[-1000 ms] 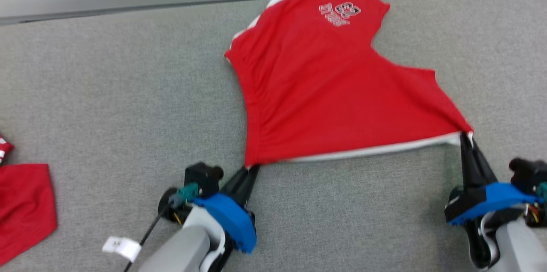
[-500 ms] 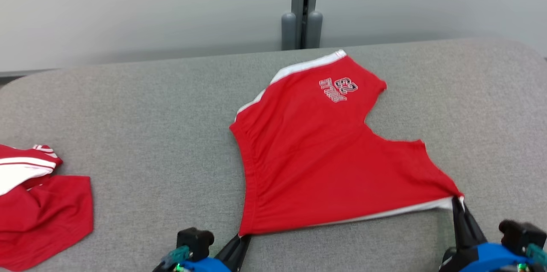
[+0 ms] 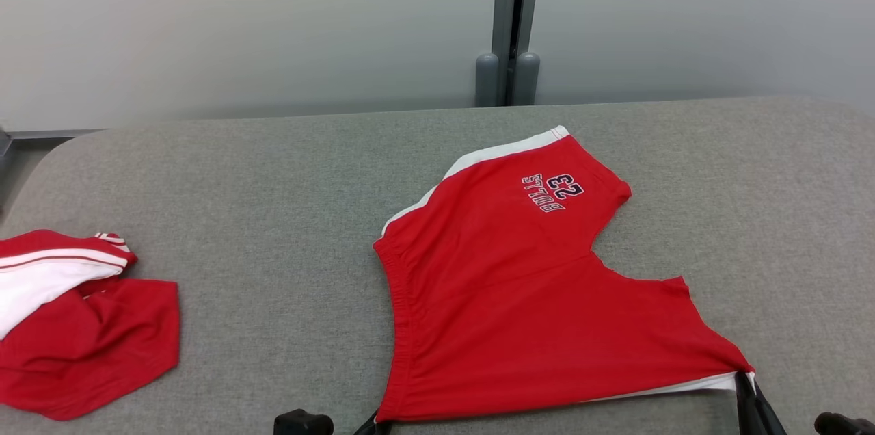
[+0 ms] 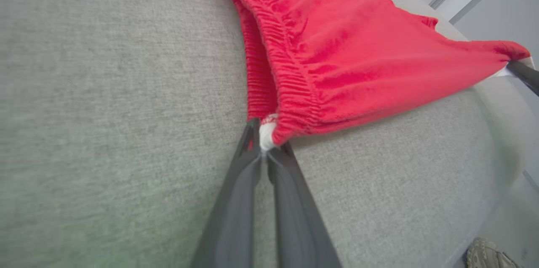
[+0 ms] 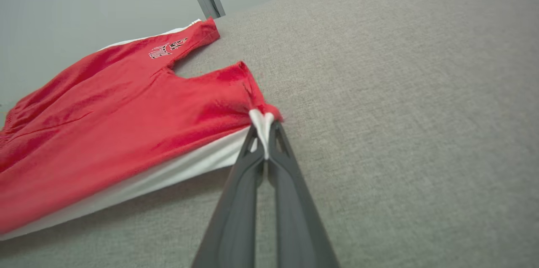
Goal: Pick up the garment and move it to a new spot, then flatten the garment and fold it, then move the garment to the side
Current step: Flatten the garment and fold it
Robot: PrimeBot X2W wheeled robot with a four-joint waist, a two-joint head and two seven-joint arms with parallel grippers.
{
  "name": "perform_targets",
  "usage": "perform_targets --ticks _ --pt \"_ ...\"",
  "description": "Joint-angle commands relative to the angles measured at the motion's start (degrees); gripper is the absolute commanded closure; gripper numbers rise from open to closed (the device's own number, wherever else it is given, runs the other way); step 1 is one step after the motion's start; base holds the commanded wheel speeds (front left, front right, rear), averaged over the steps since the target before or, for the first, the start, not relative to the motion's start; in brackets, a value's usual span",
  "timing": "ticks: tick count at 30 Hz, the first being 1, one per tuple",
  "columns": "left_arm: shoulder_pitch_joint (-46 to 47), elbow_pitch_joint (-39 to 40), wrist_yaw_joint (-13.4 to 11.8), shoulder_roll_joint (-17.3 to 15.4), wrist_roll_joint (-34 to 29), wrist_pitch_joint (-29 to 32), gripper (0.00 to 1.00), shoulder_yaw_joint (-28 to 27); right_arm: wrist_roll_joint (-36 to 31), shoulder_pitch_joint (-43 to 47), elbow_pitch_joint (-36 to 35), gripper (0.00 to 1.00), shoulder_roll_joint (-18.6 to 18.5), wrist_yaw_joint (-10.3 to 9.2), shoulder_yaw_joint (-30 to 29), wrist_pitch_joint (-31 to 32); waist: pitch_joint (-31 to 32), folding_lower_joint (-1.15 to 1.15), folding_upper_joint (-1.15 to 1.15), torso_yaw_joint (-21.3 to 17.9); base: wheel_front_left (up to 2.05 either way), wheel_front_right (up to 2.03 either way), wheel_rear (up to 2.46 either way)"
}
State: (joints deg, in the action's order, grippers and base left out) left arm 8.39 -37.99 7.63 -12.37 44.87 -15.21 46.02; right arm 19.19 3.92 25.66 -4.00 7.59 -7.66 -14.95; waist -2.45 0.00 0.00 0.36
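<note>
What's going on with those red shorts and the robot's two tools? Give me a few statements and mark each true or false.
The left tool is shut on the waistband corner of the red shorts. True.
The right tool hangs open above the shorts. False: it is shut on a leg's hem corner, at the white trim.
The shorts are folded in half. False: they lie spread out on the grey surface, stretched between both tools.
A second garment, red and white, lies crumpled at the surface's left. True.
The lettering is on the leg nearer the robot. False: it is on the farther leg.
</note>
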Motion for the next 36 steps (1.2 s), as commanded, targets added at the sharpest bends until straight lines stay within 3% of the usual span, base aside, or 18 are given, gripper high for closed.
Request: perform_targets --ticks 1,9,16,24,30,36 --pt "-0.24 -0.44 -0.27 -1.42 -0.15 0.12 1.00 -0.56 0.25 0.70 -0.48 1.00 -0.56 -0.18 -0.91 -0.34 -0.08 0.00 0.00 0.25 0.00 0.00 0.00" --pt "0.08 2.05 -0.25 -1.20 -1.78 0.10 1.00 -1.41 0.67 1.08 -2.62 1.00 -0.21 -0.17 0.15 -0.35 -0.22 0.00 0.00 0.82 0.00 0.00 0.00" --pt "4.27 6.68 -0.23 -0.60 -1.87 0.05 1.00 1.06 3.00 -5.11 -4.36 1.00 -0.14 -0.11 1.20 -0.33 -3.51 0.00 0.00 1.54 0.00 0.00 0.00" --pt "11.57 12.08 -0.23 1.04 -3.17 0.06 1.00 -0.21 2.48 -19.17 -2.25 1.00 -4.59 -0.10 3.55 -0.29 -9.12 0.00 0.00 4.64 0.00 0.00 0.00" --pt "15.73 15.43 -0.23 2.97 -3.90 0.06 1.00 -2.09 1.71 -30.03 2.78 1.00 -8.71 -0.10 4.93 -0.29 -12.93 0.00 0.00 7.67 0.00 0.00 0.00" --pt "20.95 14.80 -0.23 5.86 -0.64 0.05 1.00 -2.55 -0.35 -39.98 9.22 1.00 -11.88 -0.11 8.67 -0.29 -17.08 0.00 0.00 9.78 0.00 0.00 0.00"
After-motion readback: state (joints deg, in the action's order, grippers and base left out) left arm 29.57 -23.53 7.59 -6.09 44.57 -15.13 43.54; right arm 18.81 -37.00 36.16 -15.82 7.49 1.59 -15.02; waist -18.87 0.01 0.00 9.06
